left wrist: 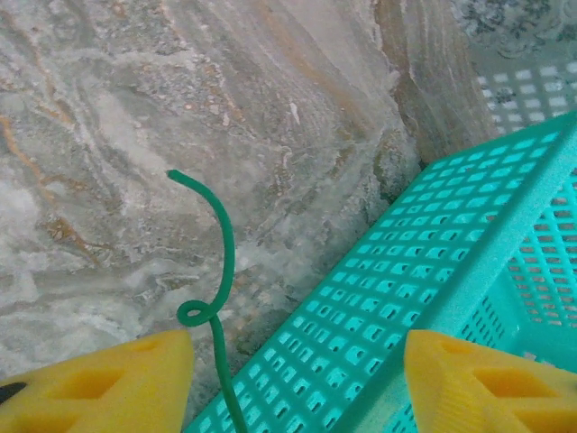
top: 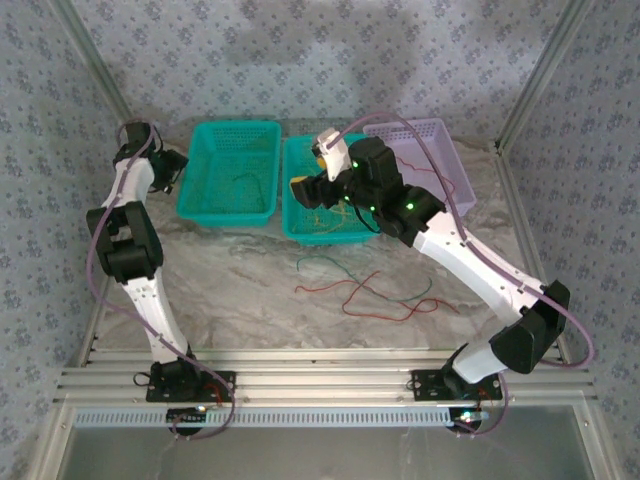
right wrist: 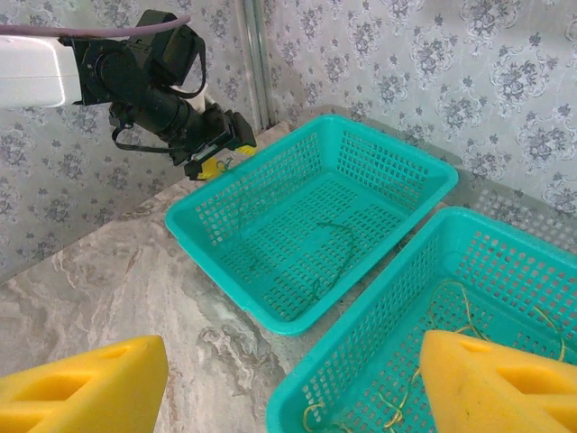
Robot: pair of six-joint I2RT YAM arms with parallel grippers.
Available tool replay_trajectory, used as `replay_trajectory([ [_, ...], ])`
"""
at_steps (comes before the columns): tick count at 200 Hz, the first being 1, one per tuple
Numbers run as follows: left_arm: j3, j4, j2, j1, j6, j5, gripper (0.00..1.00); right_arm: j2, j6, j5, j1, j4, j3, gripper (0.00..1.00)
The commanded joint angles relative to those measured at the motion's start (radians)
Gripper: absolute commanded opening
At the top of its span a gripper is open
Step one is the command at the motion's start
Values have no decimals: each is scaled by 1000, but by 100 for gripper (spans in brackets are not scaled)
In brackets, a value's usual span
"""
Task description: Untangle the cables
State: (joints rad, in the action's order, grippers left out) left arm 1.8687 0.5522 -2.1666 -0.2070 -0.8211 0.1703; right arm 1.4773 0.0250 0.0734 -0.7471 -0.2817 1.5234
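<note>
While red and green cables (top: 360, 290) sprawl on the marble table (top: 240, 290) nearest the two arm bases, running mostly left to right, we count three baskets beyond: two teal, one lavender basket (top: 440, 140). From its wrist we see the left gripper (left wrist: 297, 336) spread, one green cable (left wrist: 227, 262) rising unpinched between its fingers beside the left teal basket (left wrist: 433, 298), looped once, hooking left. Our right gripper (right wrist: 293, 338) hangs spread and empty by the middle teal basket (right wrist: 379, 311), whose yellow-orange cables (right wrist: 464, 302) look faint from overhead; another green strand (right wrist: 343, 244) lies in the left basket.
</note>
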Motion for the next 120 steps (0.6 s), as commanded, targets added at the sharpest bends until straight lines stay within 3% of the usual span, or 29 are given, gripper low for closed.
replay_trajectory([
  [1, 17, 20, -32, 1, -1, 9, 56, -11, -15, -21, -9, -9, -5, 76],
  [20, 34, 31, -35, 0, -1, 17, 46, -12, -13, -23, -11, -7, -5, 76],
  [73, -8, 23, -7, 6, 3, 6, 37, -20, -14, -23, -15, -10, -5, 76],
  [120, -31, 19, 20, 8, -3, -4, 23, -34, -16, -30, -18, -11, -8, 76],
])
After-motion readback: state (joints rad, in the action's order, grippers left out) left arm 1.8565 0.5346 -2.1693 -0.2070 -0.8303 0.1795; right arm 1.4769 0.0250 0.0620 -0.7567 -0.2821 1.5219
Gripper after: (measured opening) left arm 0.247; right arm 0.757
